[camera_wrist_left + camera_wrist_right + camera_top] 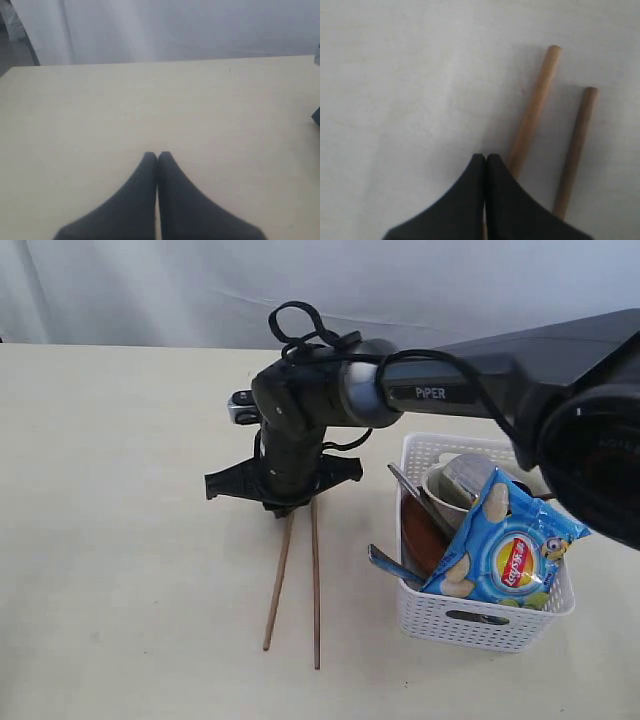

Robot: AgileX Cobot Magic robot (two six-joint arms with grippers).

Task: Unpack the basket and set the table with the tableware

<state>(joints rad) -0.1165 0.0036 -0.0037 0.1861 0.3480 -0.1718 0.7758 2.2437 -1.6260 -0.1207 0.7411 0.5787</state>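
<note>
Two thin wooden chopsticks (278, 580) (535, 110) lie side by side on the cream table (120, 540), left of the white basket (480, 625). My right gripper (285, 508) (486, 157) points down over their far ends, shut, with nothing between its fingers. One chopstick passes beneath it. In the basket are the steel cup (465, 478), the white bowl (437, 496), the brown plate (420, 530) and steel cutlery handles (392, 566). My left gripper (157, 154) is shut and empty above bare tabletop, out of the exterior view. The wooden spoon is hidden.
A blue crisp packet (505, 555) leans across the front of the basket, covering much of its contents. The right arm (450, 390) stretches from the right over the basket to the table's middle. A pale curtain (150, 290) backs the table.
</note>
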